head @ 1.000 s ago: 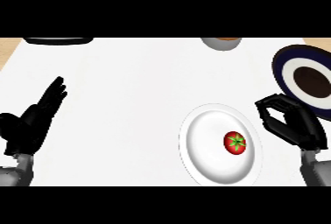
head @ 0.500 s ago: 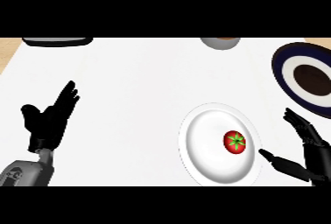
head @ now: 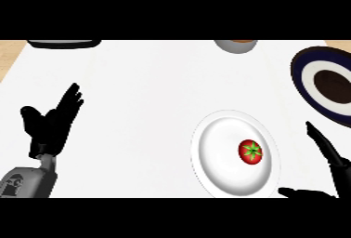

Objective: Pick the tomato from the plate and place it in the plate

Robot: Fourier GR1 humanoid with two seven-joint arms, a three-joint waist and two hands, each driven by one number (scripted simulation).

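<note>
We look down on a white counter (head: pixel 151 83) where a red tomato (head: pixel 251 151) sits on a white plate (head: pixel 212 153).

Our right hand (head: pixel 329 155) is just right of that plate, fingers straight and released, holding nothing. Our left hand (head: pixel 51 125) rests open at the left, fingers up. A dark blue plate (head: pixel 305 76) with a white ring and brown centre lies at the far right.
</note>
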